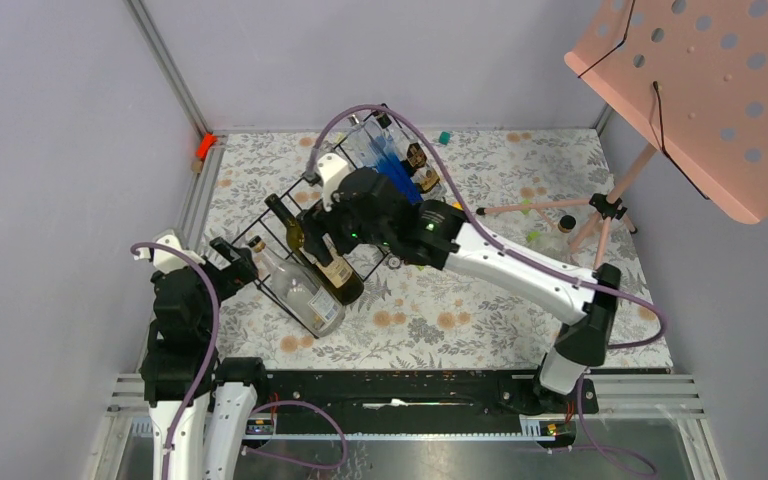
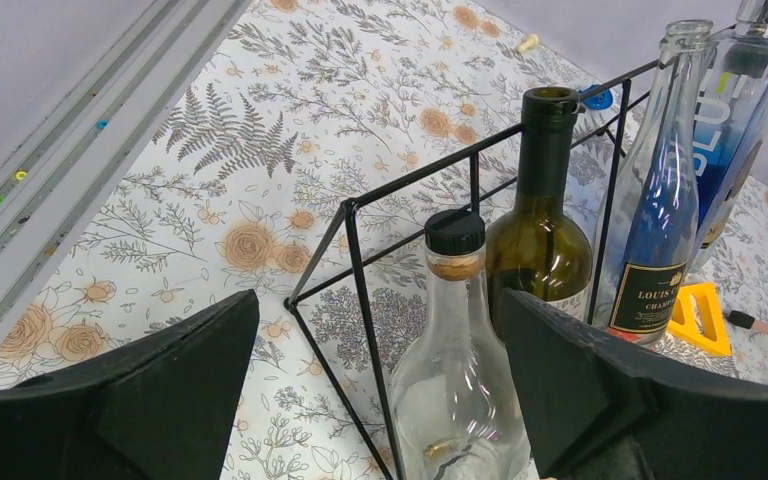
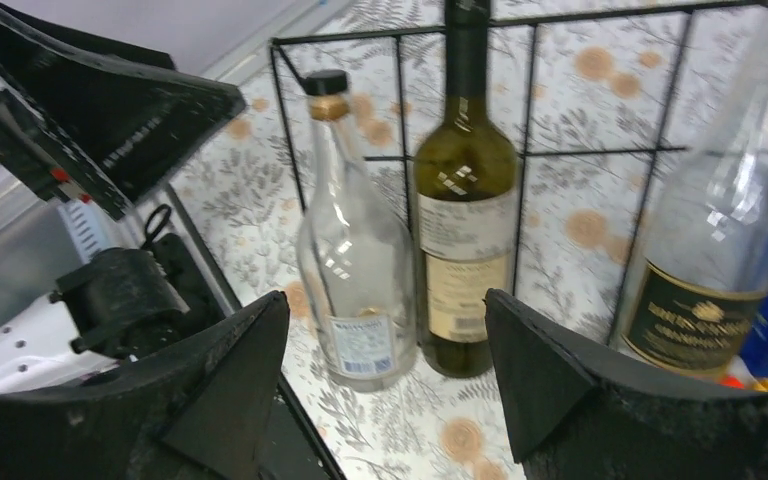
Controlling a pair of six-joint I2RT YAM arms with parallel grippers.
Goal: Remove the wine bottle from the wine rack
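Wine rack — holds clear bottle, green wine bottle, blue bottle; left gripper, right gripper — fingers spread wide, empty.

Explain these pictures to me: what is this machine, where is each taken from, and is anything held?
A robot's left arm and right arm are bolted at the near edge of a flower-patterned table. The wide picture looks down from above and behind; the other two come from a camera on each wrist, so the black wedges there are that arm's own pincer. A black wire wine rack holds several bottles, among them a clear bottle with a black cap and a dark green bottle. A pink music stand is at far right. The left pincer and right pincer are both open, holding nothing.
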